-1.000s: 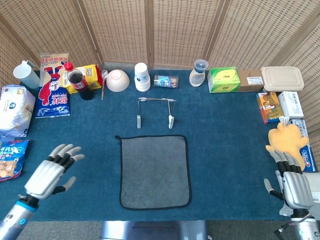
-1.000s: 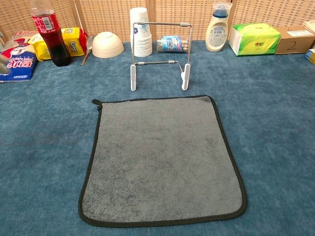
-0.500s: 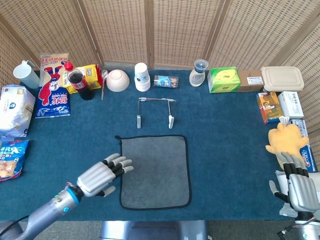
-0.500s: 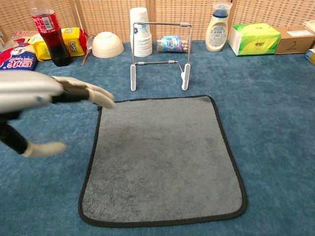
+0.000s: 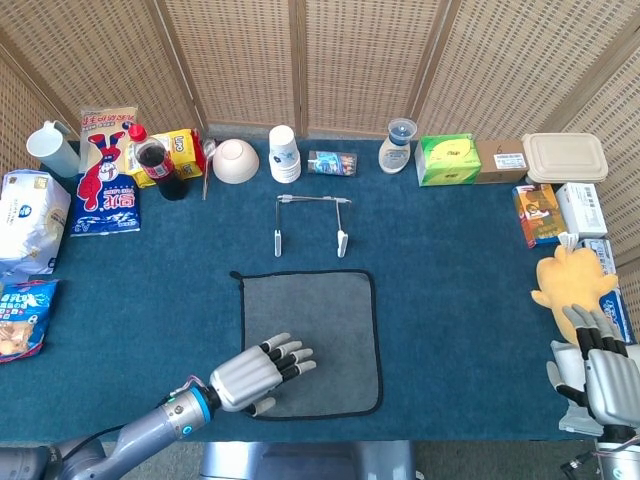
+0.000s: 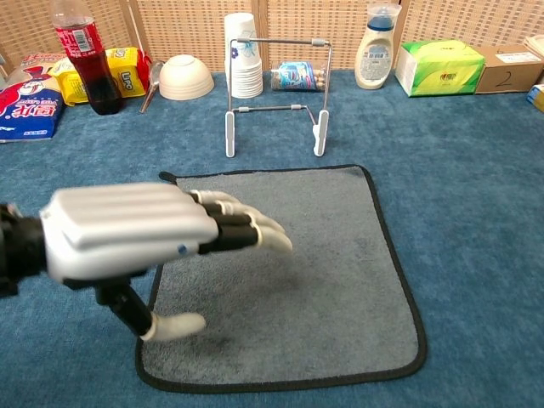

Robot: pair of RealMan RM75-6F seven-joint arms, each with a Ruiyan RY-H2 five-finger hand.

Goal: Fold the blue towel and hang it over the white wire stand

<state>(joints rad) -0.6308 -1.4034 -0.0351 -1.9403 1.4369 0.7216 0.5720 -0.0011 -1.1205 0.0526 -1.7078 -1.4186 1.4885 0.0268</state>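
Note:
The towel (image 5: 330,320) (image 6: 331,280) is grey-blue with a black hem and lies flat and unfolded on the blue table, near the front edge. Just behind it stands the white wire stand (image 5: 311,222) (image 6: 275,92), upright and bare. My left hand (image 5: 258,373) (image 6: 140,238) hovers over the towel's near left corner with fingers spread and pointing right, holding nothing. At the table's right front corner my right hand (image 5: 597,367) hovers open and empty, far from the towel; the chest view does not show it.
Along the back edge stand a cola bottle (image 5: 160,167), snack bags (image 5: 108,170), a white bowl (image 5: 235,161), stacked paper cups (image 5: 285,153), a detergent bottle (image 5: 397,146), a tissue box (image 5: 447,160) and cartons. A yellow plush toy lies at the right edge.
My left hand has swept right and toward the front, from left of the towel to over its near left corner. The right hand has slipped slightly lower. The towel has not moved.

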